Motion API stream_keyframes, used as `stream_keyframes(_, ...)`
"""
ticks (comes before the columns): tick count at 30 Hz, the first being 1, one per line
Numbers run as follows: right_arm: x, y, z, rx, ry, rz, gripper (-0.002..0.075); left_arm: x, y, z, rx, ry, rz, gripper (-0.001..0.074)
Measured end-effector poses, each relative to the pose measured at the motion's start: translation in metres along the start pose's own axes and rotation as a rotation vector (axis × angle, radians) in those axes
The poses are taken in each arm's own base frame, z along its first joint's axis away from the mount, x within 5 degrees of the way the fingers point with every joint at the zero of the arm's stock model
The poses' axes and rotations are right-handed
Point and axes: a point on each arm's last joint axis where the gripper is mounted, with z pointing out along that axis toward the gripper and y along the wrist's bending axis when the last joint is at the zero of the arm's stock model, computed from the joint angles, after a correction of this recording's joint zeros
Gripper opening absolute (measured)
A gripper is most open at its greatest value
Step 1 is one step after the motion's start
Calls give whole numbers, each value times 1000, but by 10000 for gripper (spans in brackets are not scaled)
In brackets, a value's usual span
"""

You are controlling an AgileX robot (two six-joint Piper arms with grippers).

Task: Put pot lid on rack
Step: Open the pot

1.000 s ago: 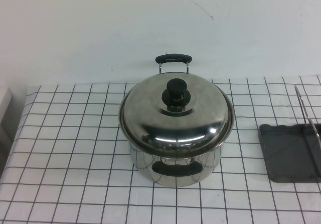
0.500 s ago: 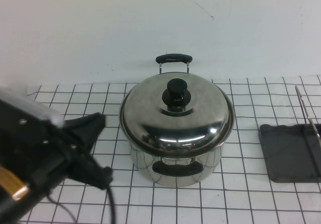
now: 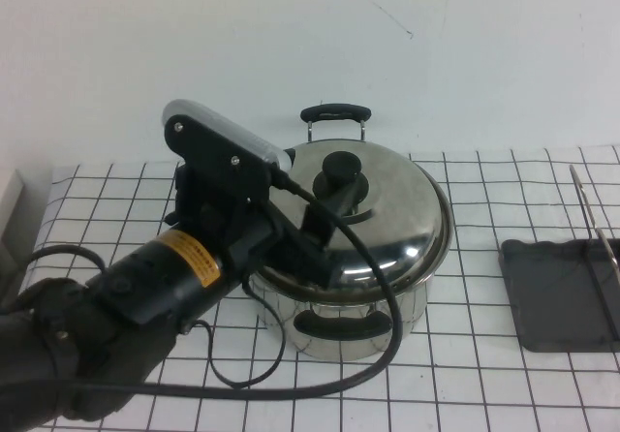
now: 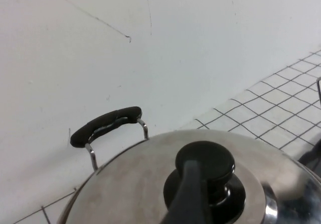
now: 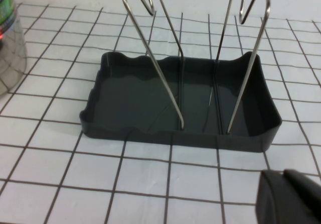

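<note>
The shiny steel pot lid (image 3: 387, 221) with its black knob (image 3: 341, 170) sits on the deep steel pot (image 3: 334, 306) at mid table. My left gripper (image 3: 320, 221) hovers over the lid's left side, just beside the knob, open and holding nothing. In the left wrist view one of its fingers (image 4: 188, 194) crosses in front of the knob (image 4: 208, 161) and the lid (image 4: 130, 184) fills the lower part. The rack (image 3: 557, 292), wire uprights on a dark grey tray, stands at the right edge. My right gripper (image 5: 291, 199) is shut and empty, on the near side of the rack (image 5: 180, 128).
The pot's black back handle (image 3: 335, 113) stands up against the white wall and also shows in the left wrist view (image 4: 106, 125). The left arm's cable loops over the checked cloth in front of the pot (image 3: 291, 379). The pot's side shows in the right wrist view (image 5: 7, 43).
My left arm has swung in from the lower left and up to the pot lid; its gripper is now beside the knob. The lid, pot and rack have not moved.
</note>
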Motion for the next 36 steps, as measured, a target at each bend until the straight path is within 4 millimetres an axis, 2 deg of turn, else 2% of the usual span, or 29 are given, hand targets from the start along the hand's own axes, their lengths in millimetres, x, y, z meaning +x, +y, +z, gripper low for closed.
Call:
stream_keyframes(2,0,0,0,0,0,0,-3,4,0,8,2,-4,-26,571)
stream_keyframes(5,0,0,0,0,0,0,-3,13,1,20,0,-28,-57,627)
stream_keyframes(11,0,0,0,0,0,0,-3,28,3,39,-18,-63,-100,626)
stream_keyframes(15,0,0,0,0,0,0,-3,29,4,54,-20,-80,-107,626)
stream_keyframes(23,0,0,0,0,0,0,-3,38,19,79,-52,-71,-169,624)
stream_keyframes(30,0,0,0,0,0,0,-3,50,18,91,-32,-52,-205,557)
stream_keyframes(34,0,0,0,0,0,0,-3,47,18,96,-12,-66,-189,490)
stream_keyframes(36,0,0,0,0,0,0,-3,44,17,98,-5,-73,-183,429)
